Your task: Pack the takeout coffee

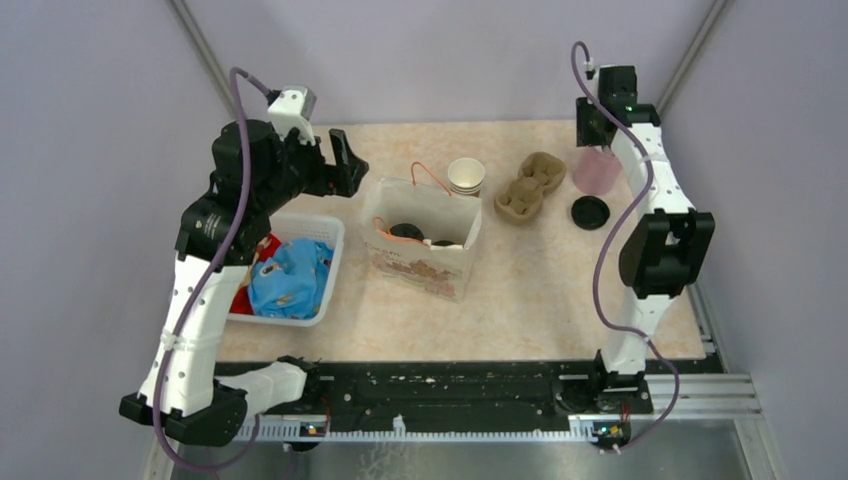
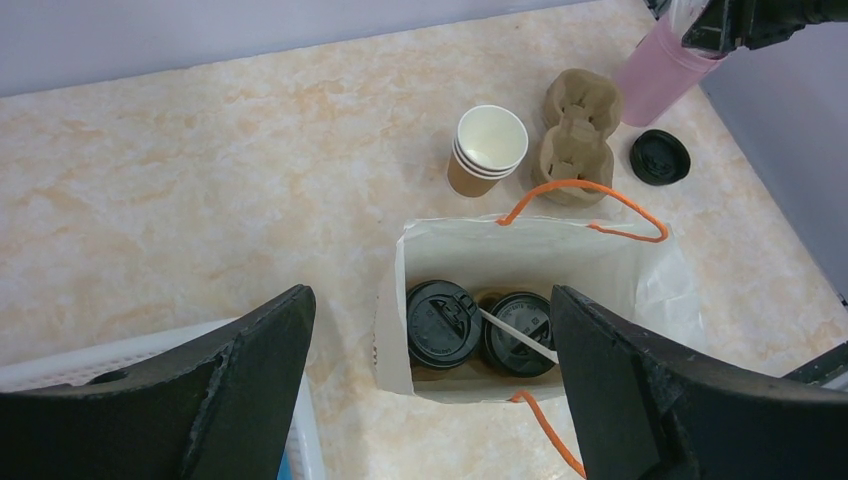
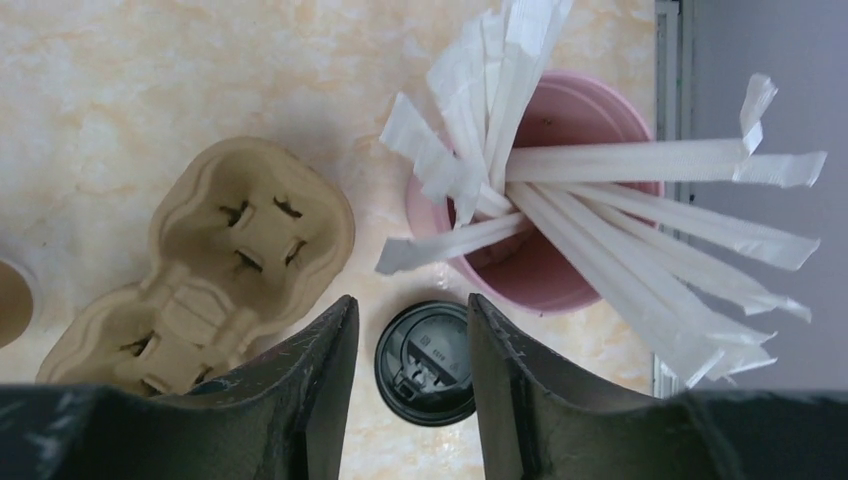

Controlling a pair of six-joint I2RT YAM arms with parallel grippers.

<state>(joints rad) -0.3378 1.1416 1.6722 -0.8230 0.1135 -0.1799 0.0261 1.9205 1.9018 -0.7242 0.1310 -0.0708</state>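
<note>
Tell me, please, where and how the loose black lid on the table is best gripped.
Probably by its rim, from straight above, jaws straddling it on opposite edges. The lid lies flat, top up, so only its round edge offers a hold; the pink cup stands close by, so descend vertically.

Your counter [image 1: 520, 290]: peach-and-cream marble.
You have two black-lidded takeout coffees [image 2: 440, 322] in the orange-handled white bag [image 2: 520, 250] with pink print; at one o'clock brown cups [image 2: 490, 135], cream inside; at two o'clock a tan carrier [image 3: 250, 225], a pink cup [image 3: 540, 275] of white sticks [image 3: 640, 160], a loose black lid [image 3: 425, 365]; at nine o'clock a white basket [image 1: 312, 218] of blue and red cloth [image 1: 290, 280].
</note>
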